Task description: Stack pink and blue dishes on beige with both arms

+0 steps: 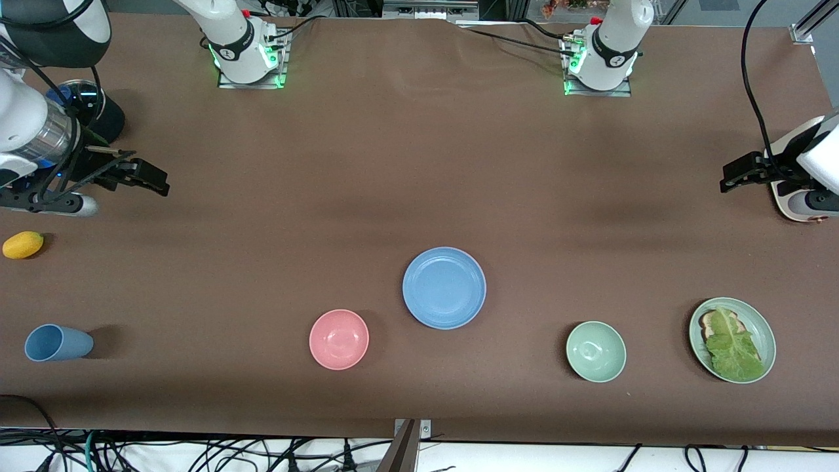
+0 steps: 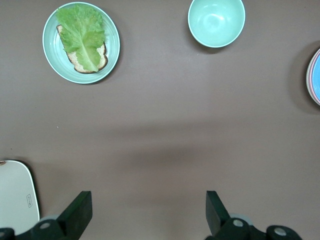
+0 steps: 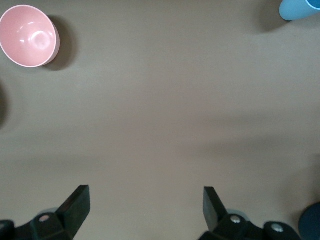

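"So, where was the blue plate (image 1: 444,287)?"

"Near the middle of the surface (image 1: 419,164), lying flat. In the left wrist view a thin pink edge (image 2: 317,92) showed under its rim, so the pink plate lay beneath it. I could not tell whether a beige plate was under the two."

"And the grippers?"

"Both were released and held nothing. The left gripper (image 1: 729,178) hung over bare surface toward the left arm's end of the table, well apart from the blue plate; its wrist view showed the jaws spread wide (image 2: 149,202). The right gripper (image 1: 157,183) hung over the right arm's end, jaws just as wide (image 3: 146,197), equally far from the blue plate."

"What else lay about?"

"A pink bowl (image 1: 339,339) sat just beside the blue plate, nearer the front camera and toward the right arm's end. A green bowl (image 1: 596,351) sat nearer the camera than the blue plate too, toward the left arm's end, and a green plate (image 1: 767,333) with lettuce (image 1: 733,347) on bread lay past it. A blue cup (image 1: 58,343) on its side and a yellow fruit (image 1: 23,244) were well apart from the blue plate, at the right arm's end."
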Tool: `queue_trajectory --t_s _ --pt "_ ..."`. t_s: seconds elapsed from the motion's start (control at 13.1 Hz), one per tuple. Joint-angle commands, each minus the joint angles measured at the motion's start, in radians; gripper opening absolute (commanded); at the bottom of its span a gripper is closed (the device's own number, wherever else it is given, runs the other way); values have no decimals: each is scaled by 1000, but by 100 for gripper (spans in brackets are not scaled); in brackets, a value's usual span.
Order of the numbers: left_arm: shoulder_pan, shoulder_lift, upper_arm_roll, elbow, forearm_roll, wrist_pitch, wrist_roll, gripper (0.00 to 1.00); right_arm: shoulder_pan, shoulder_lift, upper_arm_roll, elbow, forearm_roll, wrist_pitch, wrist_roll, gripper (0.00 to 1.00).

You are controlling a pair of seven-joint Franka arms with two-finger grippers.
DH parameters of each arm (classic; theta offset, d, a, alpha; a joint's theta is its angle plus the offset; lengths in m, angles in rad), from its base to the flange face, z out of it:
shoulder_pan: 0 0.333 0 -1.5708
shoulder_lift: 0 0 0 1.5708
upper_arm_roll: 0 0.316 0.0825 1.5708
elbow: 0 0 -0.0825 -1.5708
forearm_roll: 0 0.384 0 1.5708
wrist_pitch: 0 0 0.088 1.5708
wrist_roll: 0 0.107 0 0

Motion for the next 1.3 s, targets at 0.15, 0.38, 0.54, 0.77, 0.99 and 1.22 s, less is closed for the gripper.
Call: queue_trajectory --t_s 0.15,0.38,0.54,0.77,0.99,1.22 --pt "-7 -10 8 -9 -19 2 6 100 -10 0 15 28 6 -19 -1 100" --pt "-7 -11 8 -9 -19 2 6 100 -10 -5 13 36 6 -22 -15 100" --pt "-7 -11 8 -9 -19 2 6 100 -10 -6 9 39 6 -33 -12 100" --pt "-7 -11 8 -9 -19 2 6 100 -10 -8 10 39 3 -33 -15 100" --pt "-7 -11 8 -9 -19 2 6 100 -13 -8 9 39 1 -33 -17 100" --pt "-7 -11 8 -9 -19 2 6 100 -13 -8 10 39 -3 -34 -46 100"
